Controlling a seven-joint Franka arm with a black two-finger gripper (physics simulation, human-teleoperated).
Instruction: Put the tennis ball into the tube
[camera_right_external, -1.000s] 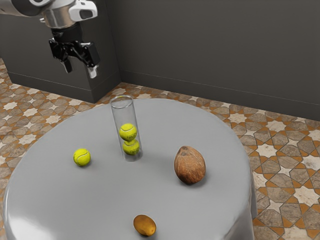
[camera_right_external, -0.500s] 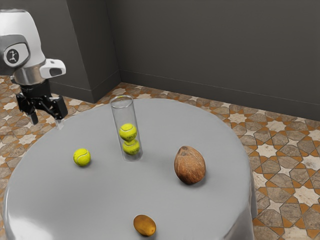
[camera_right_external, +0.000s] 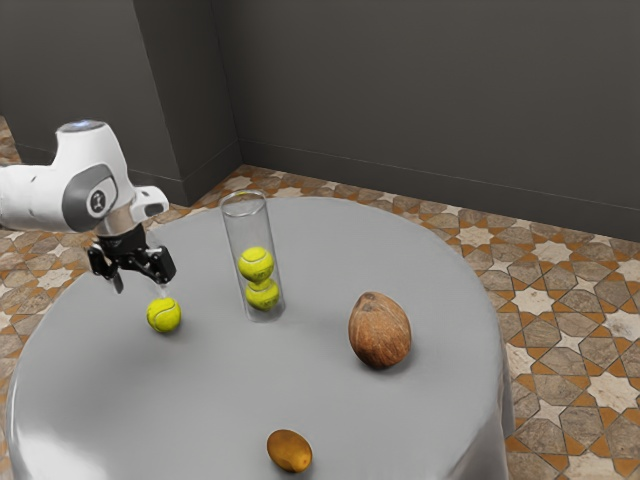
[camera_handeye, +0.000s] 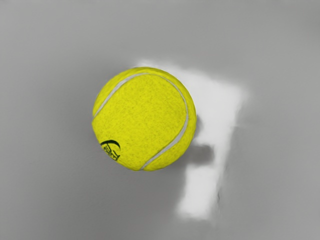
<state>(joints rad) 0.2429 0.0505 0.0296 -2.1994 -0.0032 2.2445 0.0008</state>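
In the exterior view my black gripper is low over the table, its fingers spread apart with nothing between them, just above and to the exterior view's left of the loose tennis ball. That ball rests on the grey cloth; in the wrist view the tennis ball lies below my hand. Upright on the table, to the exterior view's right of the loose ball, stands the clear tube, with two tennis balls stacked inside its lower part.
On the round grey table, a brown coconut-like object sits to the exterior view's right of the tube. A small orange-brown oval fruit lies near the exterior view's bottom edge.
From high up, my hand came down past the table's edge, then moved toward the exterior view's right, over the table beside the loose ball. The balls and tube stayed put.
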